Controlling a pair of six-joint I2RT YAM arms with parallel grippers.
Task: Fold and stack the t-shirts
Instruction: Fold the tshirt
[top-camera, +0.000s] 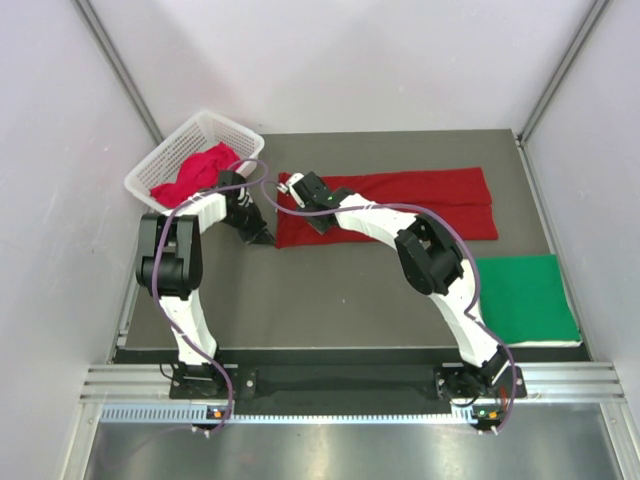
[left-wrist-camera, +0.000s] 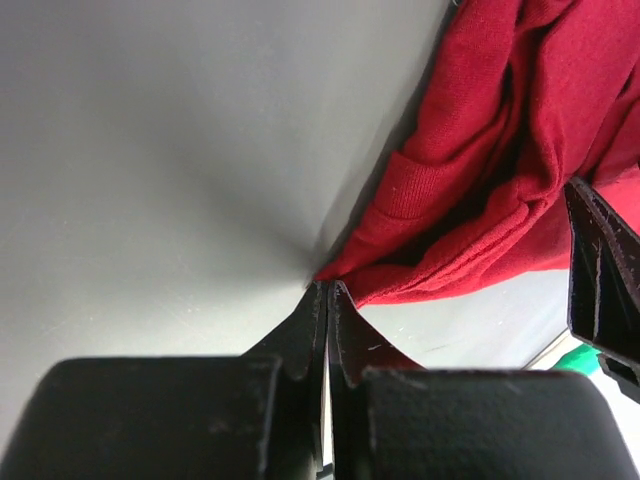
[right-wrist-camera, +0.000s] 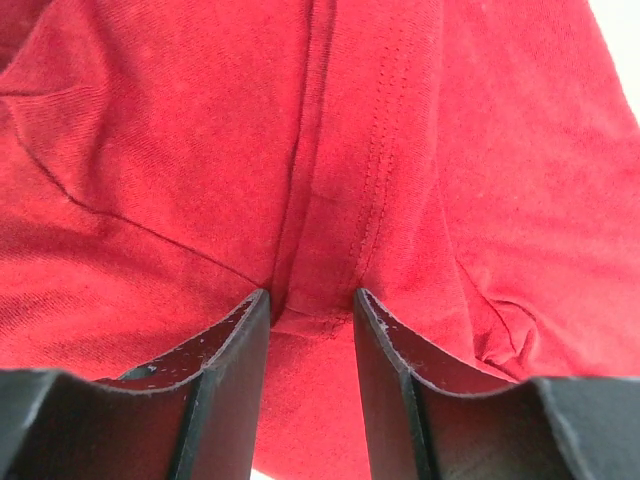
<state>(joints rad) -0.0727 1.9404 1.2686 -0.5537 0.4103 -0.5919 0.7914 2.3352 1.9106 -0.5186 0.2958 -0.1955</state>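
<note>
A long dark red t-shirt (top-camera: 400, 205), folded lengthwise, lies across the far middle of the table. My left gripper (top-camera: 262, 235) is at its near left corner. In the left wrist view the jaws (left-wrist-camera: 328, 288) are pressed together with the corner of the red shirt (left-wrist-camera: 480, 150) pinched at their tips. My right gripper (top-camera: 300, 185) is on the left part of the shirt, in from its edges. In the right wrist view its fingers (right-wrist-camera: 310, 295) stand apart, pressed onto the red cloth (right-wrist-camera: 200, 150), with a hem ridge between them. A folded bright green t-shirt (top-camera: 525, 300) lies at the right.
A white lattice basket (top-camera: 160, 160) at the far left corner holds a crumpled pinkish red shirt (top-camera: 200, 170). The grey table mat (top-camera: 340, 290) is bounded by white walls on the left, right and back. One of the right gripper's fingers (left-wrist-camera: 600, 270) shows in the left wrist view.
</note>
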